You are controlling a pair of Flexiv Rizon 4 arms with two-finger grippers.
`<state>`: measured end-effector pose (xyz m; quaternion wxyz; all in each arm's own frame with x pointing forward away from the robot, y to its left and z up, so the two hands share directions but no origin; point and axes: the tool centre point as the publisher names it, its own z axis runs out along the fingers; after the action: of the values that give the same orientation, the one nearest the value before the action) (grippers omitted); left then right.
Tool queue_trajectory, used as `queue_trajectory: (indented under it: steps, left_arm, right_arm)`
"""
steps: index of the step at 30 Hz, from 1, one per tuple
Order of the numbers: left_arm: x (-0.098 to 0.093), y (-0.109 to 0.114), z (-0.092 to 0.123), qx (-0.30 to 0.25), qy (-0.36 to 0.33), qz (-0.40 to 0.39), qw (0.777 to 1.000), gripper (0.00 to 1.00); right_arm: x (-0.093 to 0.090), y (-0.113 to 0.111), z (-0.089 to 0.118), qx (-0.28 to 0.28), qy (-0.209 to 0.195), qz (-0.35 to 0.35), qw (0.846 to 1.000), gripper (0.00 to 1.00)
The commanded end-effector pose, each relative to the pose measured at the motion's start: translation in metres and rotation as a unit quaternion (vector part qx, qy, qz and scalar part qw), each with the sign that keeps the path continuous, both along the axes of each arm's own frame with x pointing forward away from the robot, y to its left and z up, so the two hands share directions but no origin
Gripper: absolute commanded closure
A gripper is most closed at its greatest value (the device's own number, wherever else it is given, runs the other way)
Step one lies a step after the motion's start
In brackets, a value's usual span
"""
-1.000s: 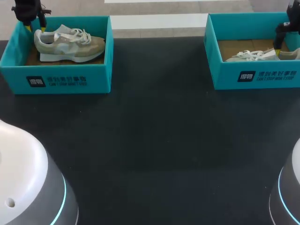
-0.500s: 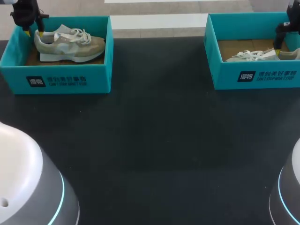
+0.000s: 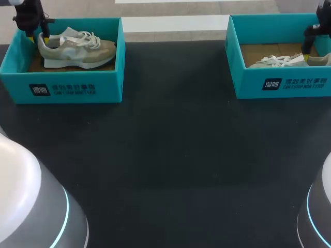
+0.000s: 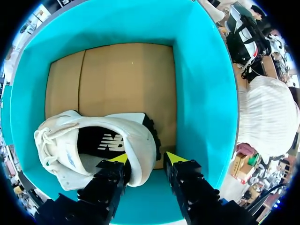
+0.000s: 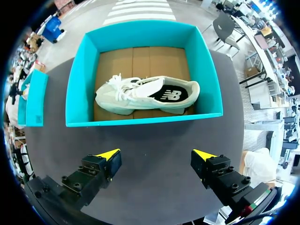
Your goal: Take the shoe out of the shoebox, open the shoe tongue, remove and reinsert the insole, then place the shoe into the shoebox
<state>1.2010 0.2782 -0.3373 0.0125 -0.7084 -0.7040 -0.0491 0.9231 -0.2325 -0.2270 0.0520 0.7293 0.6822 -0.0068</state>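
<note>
A beige and white shoe point(image 3: 77, 49) stands upright in the left teal shoebox point(image 3: 72, 88). My left gripper point(image 3: 40, 37) is at its heel. In the left wrist view the left gripper point(image 4: 146, 158) straddles the heel collar of the shoe point(image 4: 93, 136), one finger inside the opening and one behind the heel, closing on it. The box wall point(image 4: 201, 93) rises just behind. A second shoe point(image 5: 145, 96) sits upright in the right shoebox point(image 5: 140, 122). My right gripper point(image 5: 156, 154) hangs open above the table on the near side of that box, holding nothing.
The two teal boxes stand at the far left and far right point(image 3: 279, 82) of the dark table point(image 3: 170, 155). The second shoe point(image 3: 284, 61) shows over the right box's rim, with my right gripper point(image 3: 307, 50) above it. A wide stretch of table lies between and before the boxes.
My left gripper has sunk a little lower onto the shoe's heel and narrowed slightly. The shoe, the right arm and both boxes have kept still.
</note>
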Motion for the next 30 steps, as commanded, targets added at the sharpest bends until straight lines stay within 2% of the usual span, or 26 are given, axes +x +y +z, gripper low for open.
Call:
queue_trajectory:
  steps: [1,6,10,12,18,24,30]
  left_arm:
    - [0.011,-0.001,-0.005,0.007,0.025,-0.001,1.0,0.58]
    - [0.009,-0.001,-0.009,0.012,0.038,-0.006,0.999,0.68]
    - [0.008,-0.002,-0.011,0.015,0.042,-0.009,0.999,0.81]
    - [0.008,-0.002,-0.011,0.019,0.044,-0.011,0.999,1.0]
    - [-0.002,-0.005,0.009,0.022,0.045,-0.036,0.998,1.0]
    - [-0.022,-0.008,0.053,0.015,0.038,-0.075,0.996,1.0]
    - [-0.035,-0.007,0.098,0.021,0.037,-0.077,0.996,1.0]
  right_arm:
    - [0.0,0.0,0.0,0.0,0.0,0.0,1.0,0.0]
    - [0.0,0.0,0.0,0.0,0.0,0.0,1.0,0.0]
    - [0.0,0.0,0.0,0.0,0.0,0.0,1.0,0.0]
    - [0.0,0.0,0.0,0.0,0.0,0.0,1.0,0.0]
    - [0.0,0.0,0.0,0.0,0.0,0.0,1.0,0.0]
    - [0.0,0.0,0.0,0.0,0.0,0.0,1.0,0.0]
    - [0.0,0.0,0.0,0.0,0.0,0.0,1.0,0.0]
